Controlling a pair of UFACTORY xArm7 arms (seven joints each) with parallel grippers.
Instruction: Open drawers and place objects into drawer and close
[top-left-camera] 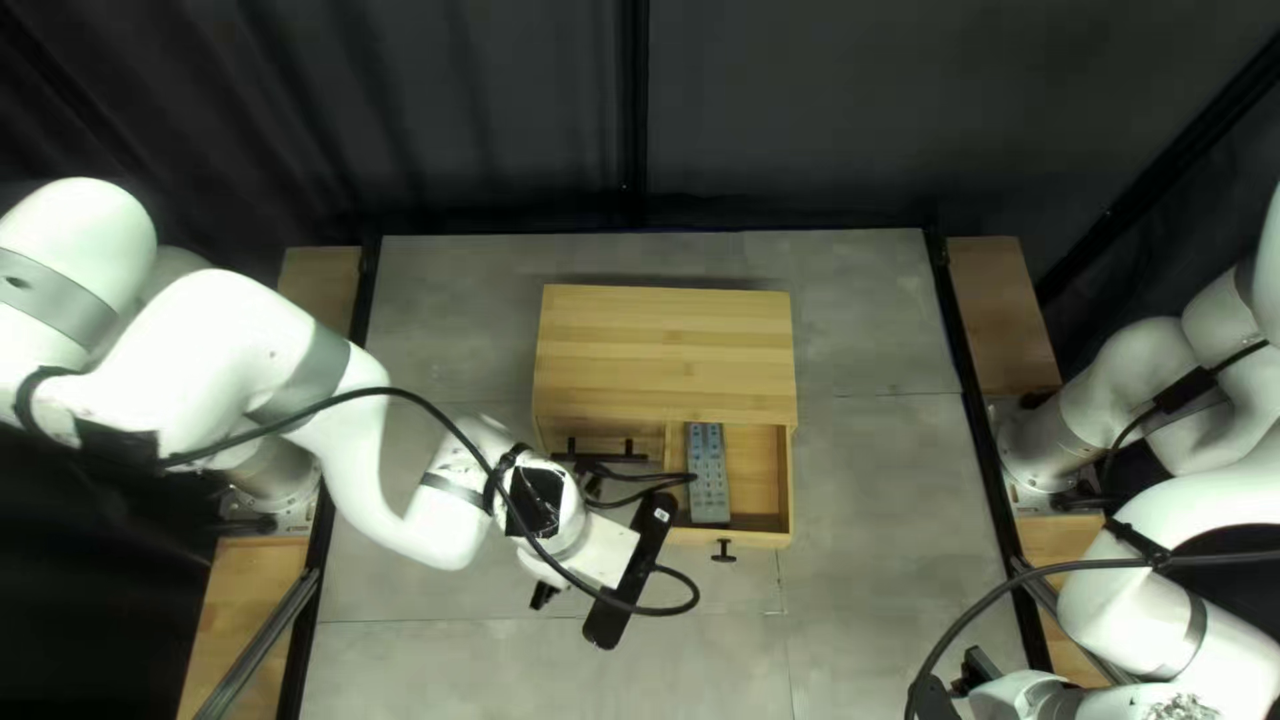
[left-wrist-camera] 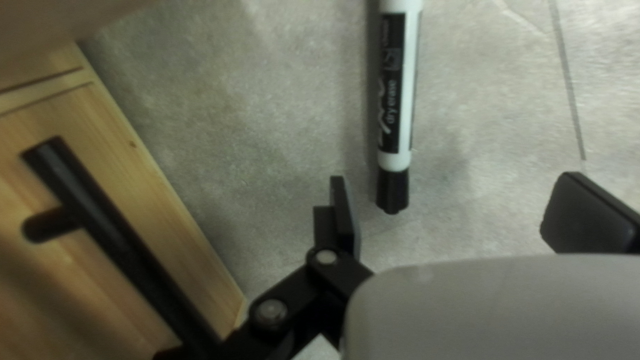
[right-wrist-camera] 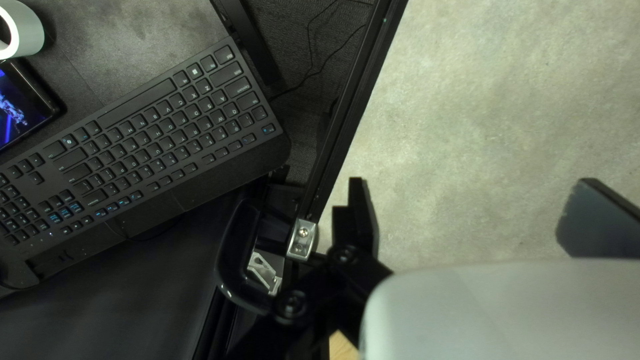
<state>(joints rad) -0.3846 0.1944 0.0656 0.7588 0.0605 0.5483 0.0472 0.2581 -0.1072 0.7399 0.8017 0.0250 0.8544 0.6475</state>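
The right hand (right-wrist-camera: 470,200), its fingers spread around nothing, waits by the worktop's near edge, probably parked out of the way. The left hand (left-wrist-camera: 455,193) is spread too, likely to straddle the white marker with a black cap (left-wrist-camera: 399,87) lying ungripped on the grey worktop (left-wrist-camera: 267,100). Only the left wrist view shows that marker; only the top left view looks into the pale wooden drawer (top-left-camera: 760,539), open presumably for loading, with a grey remote (top-left-camera: 708,474) inside.
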